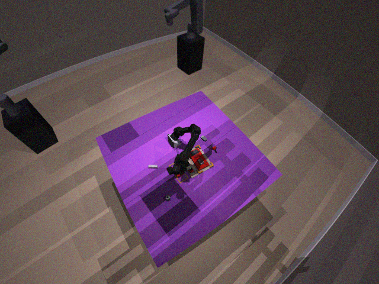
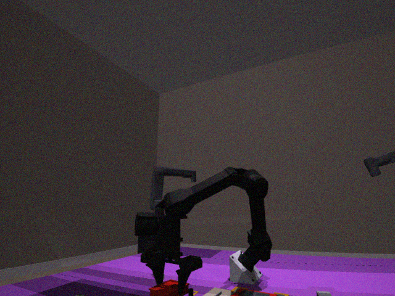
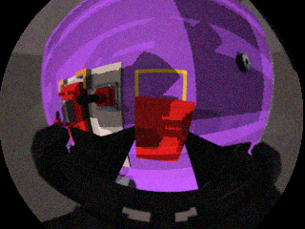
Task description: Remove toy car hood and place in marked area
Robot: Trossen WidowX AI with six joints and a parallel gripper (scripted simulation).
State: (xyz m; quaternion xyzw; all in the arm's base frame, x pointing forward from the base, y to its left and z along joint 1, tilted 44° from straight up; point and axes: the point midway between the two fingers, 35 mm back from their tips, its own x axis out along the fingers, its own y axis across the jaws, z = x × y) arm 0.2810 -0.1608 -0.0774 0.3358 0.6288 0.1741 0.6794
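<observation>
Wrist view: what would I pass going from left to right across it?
The toy car → the red hood held in the gripper, below the yellow-outlined square → a small dark ring.
</observation>
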